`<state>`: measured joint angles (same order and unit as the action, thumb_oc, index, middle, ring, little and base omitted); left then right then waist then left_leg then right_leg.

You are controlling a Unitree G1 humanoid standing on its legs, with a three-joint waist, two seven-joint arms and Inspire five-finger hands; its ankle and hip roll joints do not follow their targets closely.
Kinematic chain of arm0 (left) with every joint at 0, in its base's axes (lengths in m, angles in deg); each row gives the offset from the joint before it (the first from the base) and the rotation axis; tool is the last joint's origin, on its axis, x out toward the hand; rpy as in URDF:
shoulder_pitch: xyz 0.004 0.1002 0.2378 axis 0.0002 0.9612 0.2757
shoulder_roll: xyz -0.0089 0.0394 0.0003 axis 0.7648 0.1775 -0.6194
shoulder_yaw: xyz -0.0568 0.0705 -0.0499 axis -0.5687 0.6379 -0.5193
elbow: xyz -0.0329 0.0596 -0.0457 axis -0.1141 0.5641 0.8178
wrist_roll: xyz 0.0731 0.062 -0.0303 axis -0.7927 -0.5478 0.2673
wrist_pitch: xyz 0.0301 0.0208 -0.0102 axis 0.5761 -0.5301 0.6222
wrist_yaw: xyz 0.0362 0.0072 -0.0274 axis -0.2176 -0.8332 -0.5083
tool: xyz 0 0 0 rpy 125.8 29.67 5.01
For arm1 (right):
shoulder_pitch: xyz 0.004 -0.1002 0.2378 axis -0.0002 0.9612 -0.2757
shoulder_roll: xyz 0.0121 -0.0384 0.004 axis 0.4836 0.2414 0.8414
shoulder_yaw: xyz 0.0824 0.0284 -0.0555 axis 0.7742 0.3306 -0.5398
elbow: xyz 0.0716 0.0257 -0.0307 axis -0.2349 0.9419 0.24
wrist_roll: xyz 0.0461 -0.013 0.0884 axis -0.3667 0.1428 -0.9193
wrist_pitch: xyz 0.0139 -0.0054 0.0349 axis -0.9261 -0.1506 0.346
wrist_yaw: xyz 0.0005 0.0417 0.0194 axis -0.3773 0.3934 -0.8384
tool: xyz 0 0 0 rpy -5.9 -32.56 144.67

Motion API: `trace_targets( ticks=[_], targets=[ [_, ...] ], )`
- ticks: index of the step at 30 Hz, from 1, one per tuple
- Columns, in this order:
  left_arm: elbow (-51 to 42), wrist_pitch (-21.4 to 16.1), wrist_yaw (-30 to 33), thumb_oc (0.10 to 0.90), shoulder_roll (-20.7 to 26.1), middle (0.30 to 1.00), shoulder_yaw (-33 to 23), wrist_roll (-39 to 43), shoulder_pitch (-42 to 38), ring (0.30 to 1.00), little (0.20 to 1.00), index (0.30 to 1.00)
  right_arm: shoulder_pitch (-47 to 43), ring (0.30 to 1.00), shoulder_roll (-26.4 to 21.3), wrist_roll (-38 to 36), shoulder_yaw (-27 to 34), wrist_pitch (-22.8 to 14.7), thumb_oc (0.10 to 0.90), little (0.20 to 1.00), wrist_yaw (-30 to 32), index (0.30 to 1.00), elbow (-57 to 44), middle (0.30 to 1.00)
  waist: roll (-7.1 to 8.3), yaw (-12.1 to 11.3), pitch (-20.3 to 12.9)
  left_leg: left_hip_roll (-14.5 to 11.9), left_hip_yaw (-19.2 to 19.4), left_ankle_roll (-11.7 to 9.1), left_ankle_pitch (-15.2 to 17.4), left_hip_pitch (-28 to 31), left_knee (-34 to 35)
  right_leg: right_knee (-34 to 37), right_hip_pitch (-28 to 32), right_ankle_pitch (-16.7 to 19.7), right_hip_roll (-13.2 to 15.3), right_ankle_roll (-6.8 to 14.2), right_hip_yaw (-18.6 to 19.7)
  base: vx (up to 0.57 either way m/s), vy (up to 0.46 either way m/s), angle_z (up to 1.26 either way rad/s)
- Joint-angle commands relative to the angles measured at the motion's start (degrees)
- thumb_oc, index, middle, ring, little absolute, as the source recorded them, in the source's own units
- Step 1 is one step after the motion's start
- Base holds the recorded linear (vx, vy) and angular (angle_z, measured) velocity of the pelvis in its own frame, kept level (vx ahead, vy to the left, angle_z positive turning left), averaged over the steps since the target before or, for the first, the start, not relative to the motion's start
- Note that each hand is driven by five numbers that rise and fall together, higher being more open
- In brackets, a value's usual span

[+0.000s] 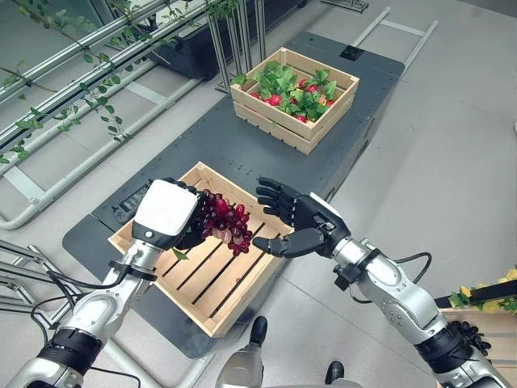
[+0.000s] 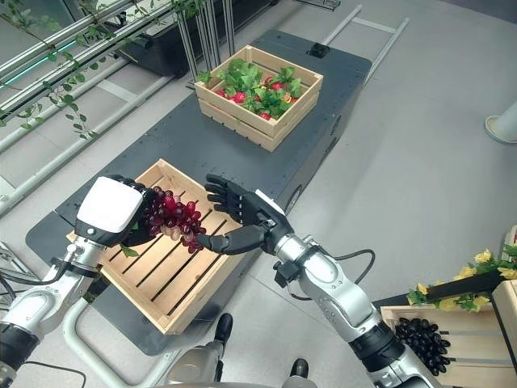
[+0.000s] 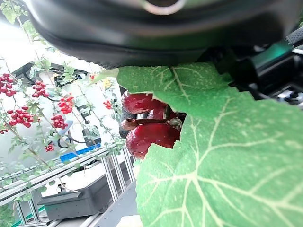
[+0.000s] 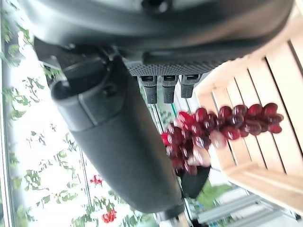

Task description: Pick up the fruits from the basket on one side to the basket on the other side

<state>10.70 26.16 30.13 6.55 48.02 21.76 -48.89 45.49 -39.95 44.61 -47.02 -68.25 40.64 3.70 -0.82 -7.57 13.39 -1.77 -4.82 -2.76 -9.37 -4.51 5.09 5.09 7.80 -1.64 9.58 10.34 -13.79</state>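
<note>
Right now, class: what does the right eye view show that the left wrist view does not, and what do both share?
Right eye view alone: the slatted crate, the far crate of leaves and red fruit, the open right hand, a box of dark grapes. Left wrist view alone: a large green leaf and berry vines. Shared: the red grape bunch in the left hand.

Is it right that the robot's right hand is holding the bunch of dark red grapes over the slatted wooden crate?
Not quite: the left hand holds the bunch of dark red grapes over the slatted wooden crate. The right hand is open beside it, as the left eye view shows.
</note>
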Motion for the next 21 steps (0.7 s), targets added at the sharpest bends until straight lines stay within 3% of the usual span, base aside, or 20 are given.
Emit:
trace_targets(
  ticks=[1,21],
  targets=[
    [0.09,1.6,4.38,0.4,2.78,0.3,1.78,3.64,-9.27,0.3,0.3,0.3,-3.86,0.9,4.45,-0.36,-4.28,-3.26,0.8,0.9,0.11,0.9,0.7,0.9,0.04,-1.06,-10.98,-0.18,2.42,-1.18,9.24,6.33,-0.09,-0.09,-3.97,4.33,1.62,-0.85,-0.5,0.01,0.009,0.07],
    [-1.5,0.03,4.65,0.4,0.49,0.3,4.62,4.35,-11.41,0.3,0.3,0.3,-8.01,0.9,10.38,6.89,-9.52,-0.86,0.8,0.9,3.85,0.9,9.14,0.9,-0.13,-3.35,-12.47,0.25,1.21,-1.09,9.38,5.88,-0.09,-0.09,-3.94,4.23,2.37,-0.59,-0.95,0.0,0.001,0.02]
  ],
)
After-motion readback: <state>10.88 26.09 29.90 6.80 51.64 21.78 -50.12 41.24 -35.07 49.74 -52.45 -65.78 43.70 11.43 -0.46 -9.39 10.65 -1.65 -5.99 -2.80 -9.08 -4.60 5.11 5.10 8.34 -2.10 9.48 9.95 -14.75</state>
